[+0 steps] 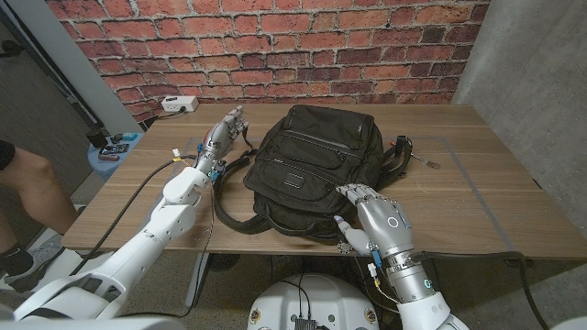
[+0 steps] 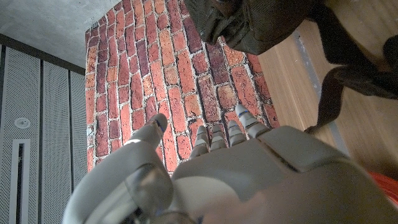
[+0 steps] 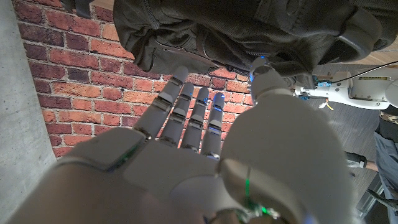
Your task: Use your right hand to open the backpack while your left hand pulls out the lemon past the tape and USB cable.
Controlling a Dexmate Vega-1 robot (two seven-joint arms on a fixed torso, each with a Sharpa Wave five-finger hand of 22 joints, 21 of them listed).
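Note:
A black backpack [image 1: 307, 165] lies on the wooden table [image 1: 486, 197], zipped closed as far as I can see; lemon, tape and USB cable are hidden. My right hand [image 1: 374, 218] is at the bag's near right corner, fingers spread and holding nothing, fingertips close to the fabric. In the right wrist view the same hand [image 3: 205, 162] reaches toward the backpack [image 3: 249, 31]. My left hand [image 1: 223, 131] hovers left of the bag near its far left corner, fingers extended and empty. In the left wrist view this hand [image 2: 217, 174] points past the backpack [image 2: 261, 25].
Black shoulder straps [image 1: 229, 197] loop out on the table at the bag's left. A strap buckle [image 1: 404, 149] lies at its right. A white power strip [image 1: 179, 104] sits at the far left edge. A person's leg [image 1: 32, 183] is at the left.

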